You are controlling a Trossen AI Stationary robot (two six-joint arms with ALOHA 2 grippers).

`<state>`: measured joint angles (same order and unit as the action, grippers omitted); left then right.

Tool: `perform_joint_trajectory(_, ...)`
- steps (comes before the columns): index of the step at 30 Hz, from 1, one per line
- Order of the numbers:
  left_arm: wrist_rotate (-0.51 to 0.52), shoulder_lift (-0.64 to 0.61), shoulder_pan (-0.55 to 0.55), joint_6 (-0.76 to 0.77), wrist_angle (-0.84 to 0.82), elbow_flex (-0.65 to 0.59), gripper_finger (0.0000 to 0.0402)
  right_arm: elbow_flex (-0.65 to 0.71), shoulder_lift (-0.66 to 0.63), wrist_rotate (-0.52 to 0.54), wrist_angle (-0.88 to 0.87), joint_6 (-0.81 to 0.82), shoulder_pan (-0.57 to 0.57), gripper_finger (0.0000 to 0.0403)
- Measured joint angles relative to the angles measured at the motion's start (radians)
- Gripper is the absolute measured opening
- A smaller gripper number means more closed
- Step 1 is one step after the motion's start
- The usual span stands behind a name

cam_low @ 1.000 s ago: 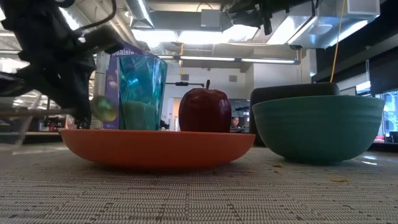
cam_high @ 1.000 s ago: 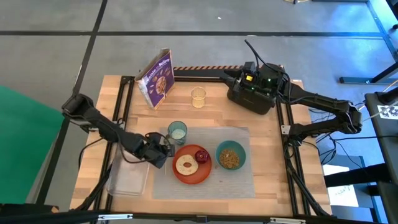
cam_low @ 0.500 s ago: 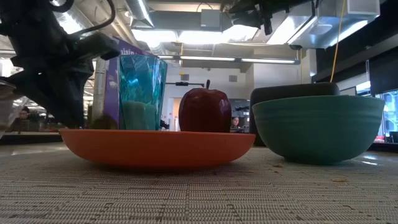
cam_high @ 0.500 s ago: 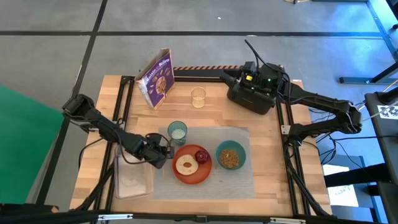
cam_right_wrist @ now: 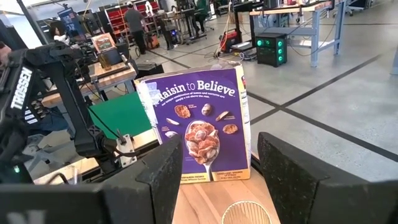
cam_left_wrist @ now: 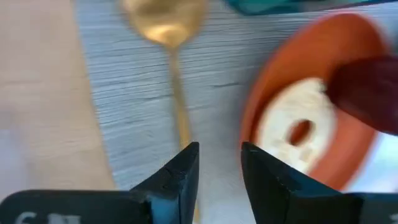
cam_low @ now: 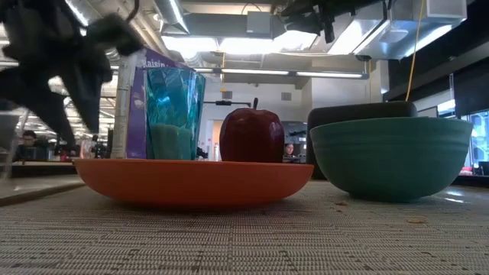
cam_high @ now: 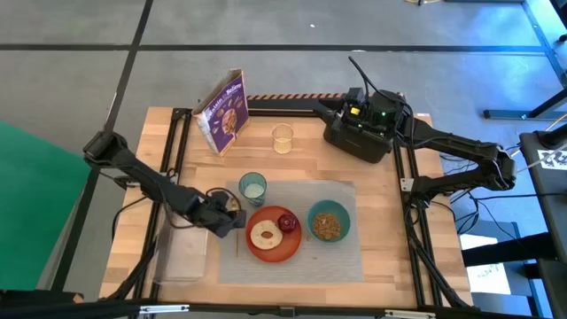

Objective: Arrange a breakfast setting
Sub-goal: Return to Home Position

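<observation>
Gold spoon on grey placemat beside orange plate; left hand above, empty, fingers apart.

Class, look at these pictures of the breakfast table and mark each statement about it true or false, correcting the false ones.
1. The bagel lies on the orange plate beside the red apple. True.
2. The gold spoon lies inside the teal bowl. False: it lies on the grey placemat, beside the plate.
3. The teal bowl holds brown cereal. True.
4. The left claw is shut on the spoon. False: it is open, and the spoon lies free on the placemat.
5. The purple cereal box lies flat on the table. False: it stands upright.
</observation>
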<state>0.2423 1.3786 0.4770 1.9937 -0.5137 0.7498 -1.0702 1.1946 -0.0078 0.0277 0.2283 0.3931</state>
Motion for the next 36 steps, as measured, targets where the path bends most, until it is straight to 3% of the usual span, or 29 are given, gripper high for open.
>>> perform_joint_trajectory(6, 0.068, -0.124, 0.0, -0.094, -0.037, 0.047, 0.0113, 0.0, 0.0, 0.0, 0.0, 0.001, 0.0, 0.0198)
perform_joint_trajectory(13, 0.122, -0.221, 0.0, -0.119, -0.257, 0.113, 0.0112, 0.0, 0.0, -0.002, -0.002, 0.002, 0.0, 0.0198)
perform_joint_trajectory(19, 0.253, -0.285, -0.005, -0.172, -0.326, 0.145, 0.0112, 0.0, 0.0, -0.044, -0.018, 0.011, 0.0, 0.0198)
perform_joint_trajectory(28, 0.382, -0.309, -0.116, -0.568, -0.299, 0.264, 0.0112, 0.001, 0.04, -0.045, -0.326, 0.099, 0.007, 0.0198)
perform_joint_trajectory(36, 0.36, -0.308, -0.243, -0.968, -0.207, 0.42, 0.0112, -0.037, 0.031, 0.023, -0.515, 0.128, 0.028, 0.0198)
